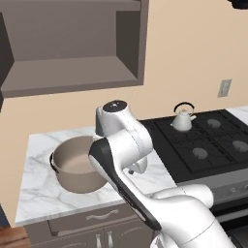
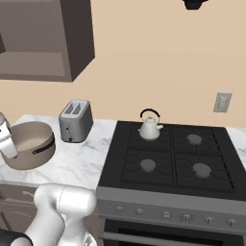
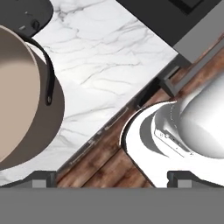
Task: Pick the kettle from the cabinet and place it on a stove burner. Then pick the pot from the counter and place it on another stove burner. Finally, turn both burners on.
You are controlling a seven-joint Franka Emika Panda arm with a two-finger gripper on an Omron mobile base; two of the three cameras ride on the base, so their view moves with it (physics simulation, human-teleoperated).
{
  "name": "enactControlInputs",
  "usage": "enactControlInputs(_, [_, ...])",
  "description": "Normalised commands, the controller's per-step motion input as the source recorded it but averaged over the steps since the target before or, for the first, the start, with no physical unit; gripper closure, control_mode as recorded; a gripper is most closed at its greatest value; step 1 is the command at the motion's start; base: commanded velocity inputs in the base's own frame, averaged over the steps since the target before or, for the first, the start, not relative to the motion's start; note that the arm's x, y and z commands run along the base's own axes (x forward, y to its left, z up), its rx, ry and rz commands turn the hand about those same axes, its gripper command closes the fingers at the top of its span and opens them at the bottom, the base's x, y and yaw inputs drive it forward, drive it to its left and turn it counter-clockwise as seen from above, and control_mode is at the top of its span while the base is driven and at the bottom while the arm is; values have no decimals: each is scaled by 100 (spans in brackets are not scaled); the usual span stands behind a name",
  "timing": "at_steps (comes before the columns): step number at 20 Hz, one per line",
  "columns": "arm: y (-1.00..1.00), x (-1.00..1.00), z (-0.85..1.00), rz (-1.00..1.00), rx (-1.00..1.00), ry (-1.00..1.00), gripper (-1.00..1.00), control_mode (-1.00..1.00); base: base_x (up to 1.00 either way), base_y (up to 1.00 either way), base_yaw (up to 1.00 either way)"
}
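While kettle (image 2: pixel 150 128) sits on burner, tan pot (image 1: pixel 75 164) rests on counter (image 1: pixel 38 191).

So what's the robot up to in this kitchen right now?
The kettle already sits on a back burner of the stove. The arm is bent over the counter by the pot, which still stands there unheld. The gripper is open and empty beside it. Picking up the pot looks next.

Base views flanking the arm, sharing cooktop (image 1: pixel 208 140) — hand view downward.
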Motion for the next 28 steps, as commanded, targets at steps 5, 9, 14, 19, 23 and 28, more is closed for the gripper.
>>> enactControlInputs(5, [7, 23, -13, 0, 0, 0, -100, -100, 0, 0, 0])
enactControlInputs(9, [8, 24, -13, 0, 0, 0, -100, -100, 0, 0, 0])
enactControlInputs(14, [9, 27, -17, 0, 0, 0, -100, -100, 0, 0, 0])
enactControlInputs(19, [13, 21, -23, 0, 0, 0, -100, -100, 0, 0, 0])
enactControlInputs(23, [13, 20, -21, 0, 0, 0, -100, -100, 0, 0, 0])
enactControlInputs(28, [10, 23, -20, 0, 0, 0, -100, -100, 0, 0, 0])
